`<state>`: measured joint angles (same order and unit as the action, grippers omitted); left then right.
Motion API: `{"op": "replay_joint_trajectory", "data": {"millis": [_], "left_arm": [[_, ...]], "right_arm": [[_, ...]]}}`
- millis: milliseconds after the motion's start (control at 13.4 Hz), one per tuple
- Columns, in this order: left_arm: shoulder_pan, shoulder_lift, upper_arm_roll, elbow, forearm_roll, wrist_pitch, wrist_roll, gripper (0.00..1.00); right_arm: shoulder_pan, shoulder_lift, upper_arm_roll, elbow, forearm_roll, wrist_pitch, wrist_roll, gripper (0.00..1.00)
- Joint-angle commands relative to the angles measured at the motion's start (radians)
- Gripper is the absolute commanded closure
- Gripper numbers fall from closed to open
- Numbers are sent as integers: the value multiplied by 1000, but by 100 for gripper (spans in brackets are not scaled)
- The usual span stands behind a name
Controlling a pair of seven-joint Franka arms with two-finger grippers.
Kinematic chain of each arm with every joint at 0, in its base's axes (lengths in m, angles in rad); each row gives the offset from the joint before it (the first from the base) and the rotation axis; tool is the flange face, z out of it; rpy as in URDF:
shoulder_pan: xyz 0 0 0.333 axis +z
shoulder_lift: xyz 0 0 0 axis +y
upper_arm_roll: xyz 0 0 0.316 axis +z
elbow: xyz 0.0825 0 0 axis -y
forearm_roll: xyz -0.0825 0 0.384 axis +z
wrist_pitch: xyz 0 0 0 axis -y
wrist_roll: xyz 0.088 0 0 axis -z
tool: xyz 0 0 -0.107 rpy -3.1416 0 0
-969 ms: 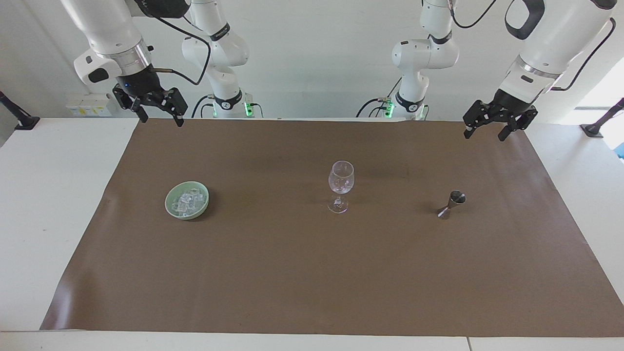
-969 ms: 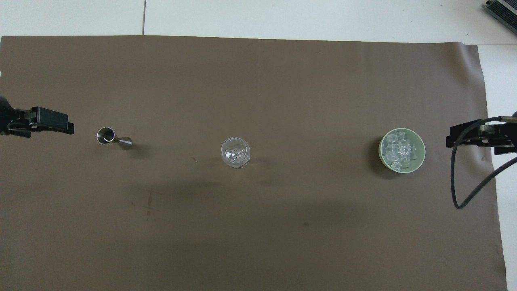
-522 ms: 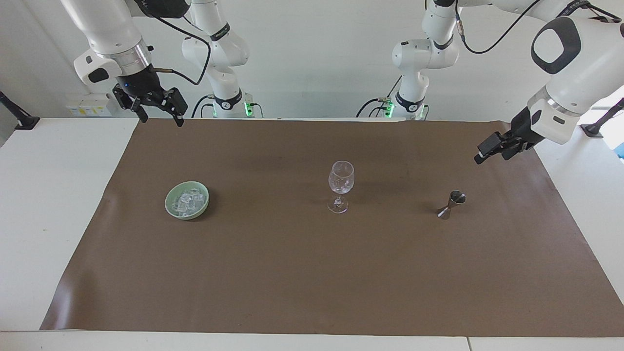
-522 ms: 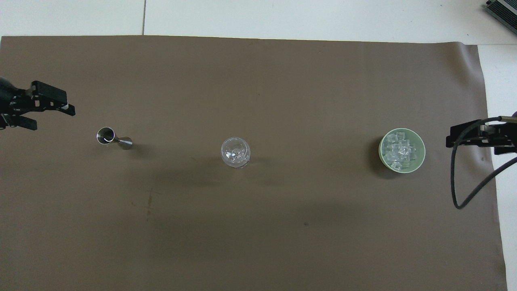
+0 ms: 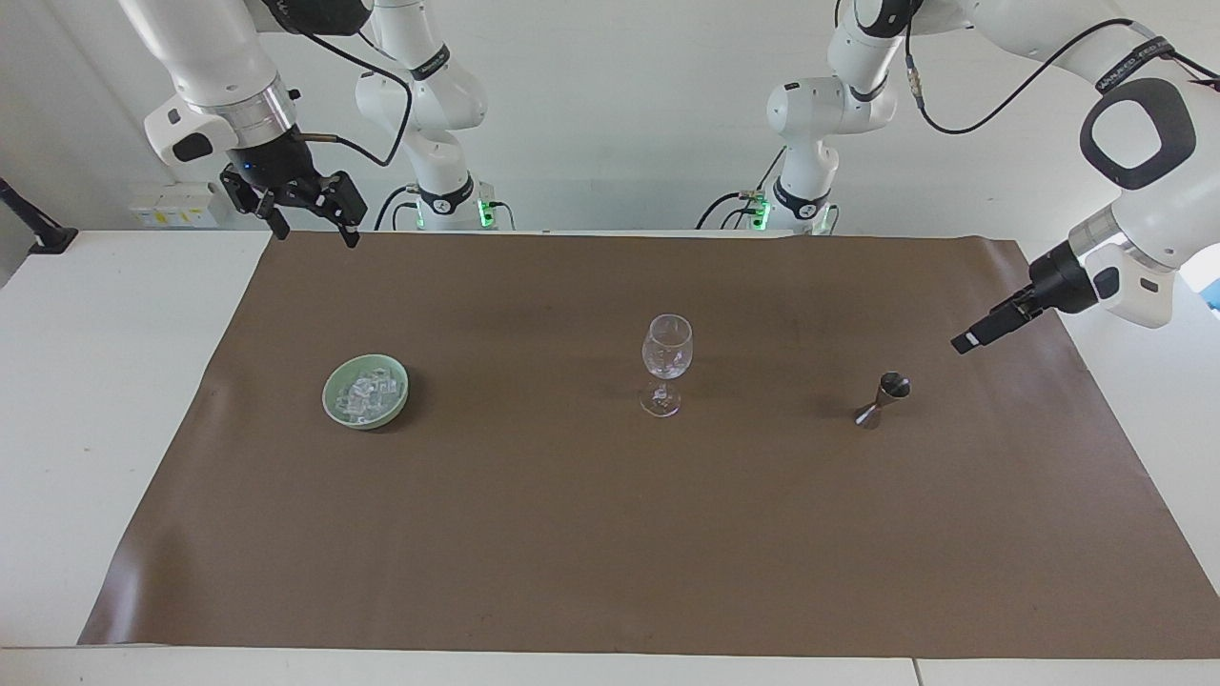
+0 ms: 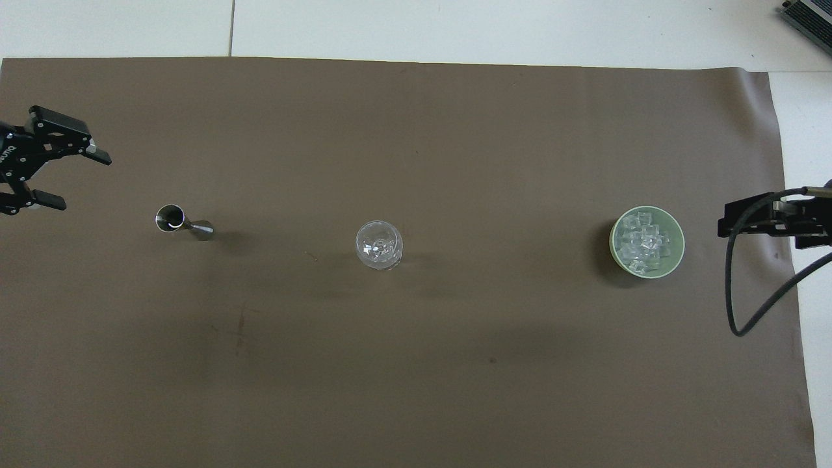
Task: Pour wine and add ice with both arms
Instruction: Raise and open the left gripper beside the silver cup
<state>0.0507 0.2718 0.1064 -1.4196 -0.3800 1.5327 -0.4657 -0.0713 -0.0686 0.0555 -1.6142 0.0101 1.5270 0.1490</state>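
A clear wine glass (image 5: 666,362) (image 6: 379,245) stands upright at the middle of the brown mat. The ice (image 5: 366,391) (image 6: 643,244) lies heaped in a pale green bowl (image 5: 330,396) (image 6: 613,242) toward the right arm's end. A small steel jigger (image 5: 882,399) (image 6: 184,221) stands toward the left arm's end. My left gripper (image 5: 966,341) (image 6: 77,180) is open and empty, up over the mat's edge beside the jigger and pointing toward it. My right gripper (image 5: 317,232) (image 6: 723,227) is open and empty, high over the mat's edge near the bowl, and it waits.
The brown mat (image 5: 572,534) covers most of the white table (image 5: 105,381). Bare white table shows at both ends and along the edge farthest from the robots. A black cable (image 6: 747,312) hangs from the right wrist.
The left arm has swung out and down toward the jigger's end, and its gripper has turned, fingers spread. The right arm, glass, bowl and jigger have not moved.
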Motion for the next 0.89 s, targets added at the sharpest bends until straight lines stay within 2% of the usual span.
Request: {"op": "replay_joint_trajectory", "data": {"millis": [0, 298, 597, 820], "left_arm": [[12, 44, 21, 47, -101, -34, -121, 0], [86, 116, 24, 44, -244, -36, -275, 0], [133, 170, 24, 34, -316, -17, -363, 0], [167, 168, 22, -36, -346, 15, -360, 0]], "right_arm": [[-2, -16, 1, -16, 1, -8, -23, 0], [-4, -16, 1, -16, 1, -10, -23, 0], [-2, -16, 1, -16, 1, -8, -23, 0], [-2, -16, 1, -16, 1, -10, -23, 0]]}}
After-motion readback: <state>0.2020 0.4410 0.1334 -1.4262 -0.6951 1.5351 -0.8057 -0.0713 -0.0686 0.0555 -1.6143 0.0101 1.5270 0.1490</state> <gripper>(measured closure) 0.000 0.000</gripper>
